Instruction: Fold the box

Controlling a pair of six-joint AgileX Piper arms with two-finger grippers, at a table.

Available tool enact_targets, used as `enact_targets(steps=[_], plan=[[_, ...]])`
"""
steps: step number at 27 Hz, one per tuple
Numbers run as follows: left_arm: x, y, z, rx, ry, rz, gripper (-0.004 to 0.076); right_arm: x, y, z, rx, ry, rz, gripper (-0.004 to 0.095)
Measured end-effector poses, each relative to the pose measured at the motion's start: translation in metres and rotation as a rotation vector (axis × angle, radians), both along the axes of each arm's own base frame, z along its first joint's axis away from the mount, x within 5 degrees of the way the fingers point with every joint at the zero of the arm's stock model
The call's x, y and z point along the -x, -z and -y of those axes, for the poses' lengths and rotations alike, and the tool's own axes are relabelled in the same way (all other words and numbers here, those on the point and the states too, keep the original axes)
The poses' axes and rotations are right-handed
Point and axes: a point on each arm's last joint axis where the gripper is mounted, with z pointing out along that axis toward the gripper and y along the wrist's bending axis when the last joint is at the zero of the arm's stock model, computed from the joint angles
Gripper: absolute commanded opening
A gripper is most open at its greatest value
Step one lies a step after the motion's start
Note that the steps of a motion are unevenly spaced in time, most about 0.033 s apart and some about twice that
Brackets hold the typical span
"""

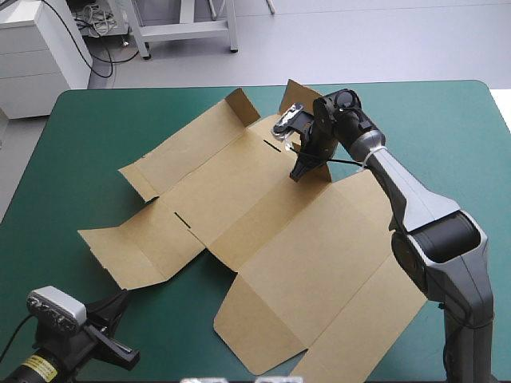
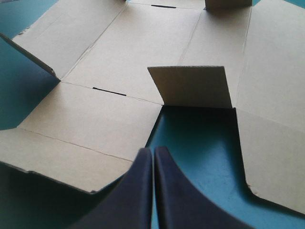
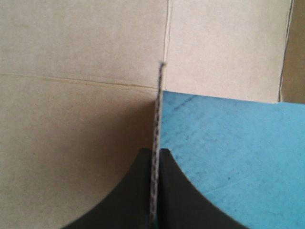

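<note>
As it lies across the middle of the teal-green tabletop [image 1: 96,128], the brown box [image 1: 263,231] is an opened-out cut sheet, mostly flat.
Right gripper [image 1: 299,171]: at the sheet's far side, clenched on a raised flap [image 1: 299,96], the board edge-on between its black fingers. Left gripper [image 2: 153,150]: by the tabletop's near left corner, fingers pressed together on nothing, clear of the sheet; a small upright flap [image 2: 193,86] stands ahead of it.

White drawer cabinet [image 1: 36,48] and metal frame [image 1: 185,30] stand on pale grey floor [image 1: 375,40].
</note>
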Motion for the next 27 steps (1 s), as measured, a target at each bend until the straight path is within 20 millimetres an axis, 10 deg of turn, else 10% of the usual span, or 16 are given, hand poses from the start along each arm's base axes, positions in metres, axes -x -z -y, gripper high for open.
enact_targets(steps=[14,27], plan=[[0.000,0.000,0.000,0.000,0.000,0.000,-0.0008,0.040,-0.001,-0.072,-0.001,-0.464,0.017,-0.0022],[0.000,0.000,0.000,0.000,0.000,0.000,-0.0008,0.029,0.031,-0.075,0.129,-0.519,-0.001,-0.0022]])
